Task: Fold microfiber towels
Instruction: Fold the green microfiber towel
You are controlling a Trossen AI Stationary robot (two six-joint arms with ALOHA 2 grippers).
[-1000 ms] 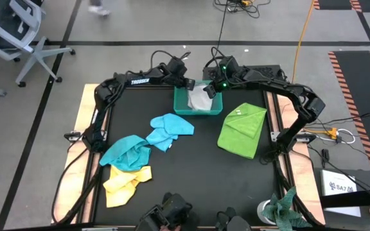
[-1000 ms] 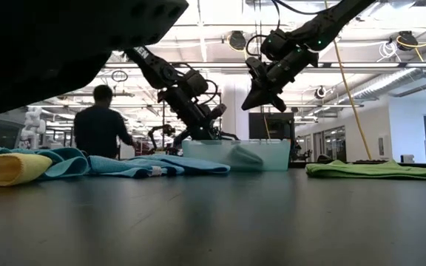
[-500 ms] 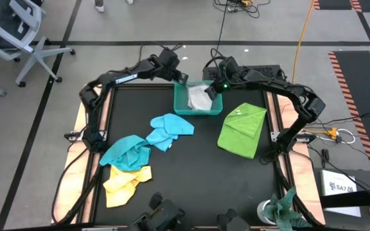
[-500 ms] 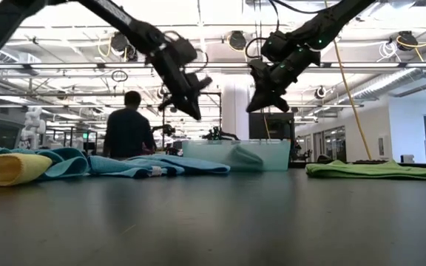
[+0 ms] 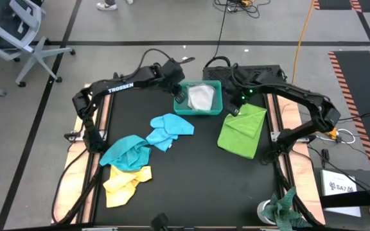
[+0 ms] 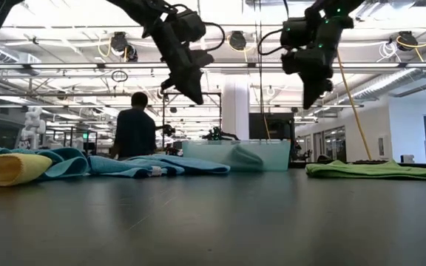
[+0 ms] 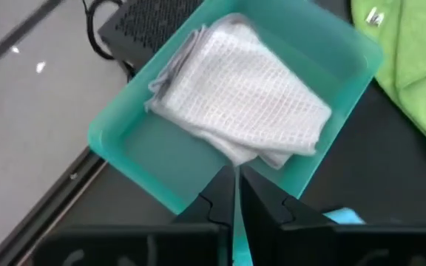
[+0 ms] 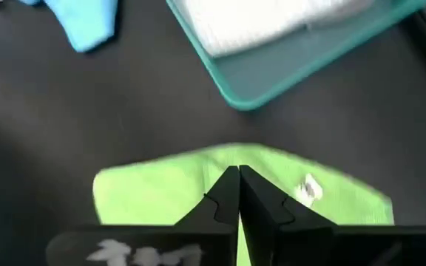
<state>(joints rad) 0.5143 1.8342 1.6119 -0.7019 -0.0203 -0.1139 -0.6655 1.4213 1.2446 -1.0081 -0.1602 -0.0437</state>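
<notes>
The right gripper [image 5: 232, 110] has been swung from the teal tray [image 5: 180, 108] to above the lime green towel [image 5: 243, 130] – likely next for folding. The left gripper [image 5: 180, 96] has been raised beside the tray.

Both pairs of fingers are seen closed, empty (wrist views); the folded pale grey towel [image 7: 246, 96] is shown there.

Bare worktop [image 5: 191, 179] lies open across lower centre, hemmed by the lime green towel [image 5: 243, 131] right, piled towels [image 5: 128, 154] left, tray [image 5: 198, 110] above.
</notes>
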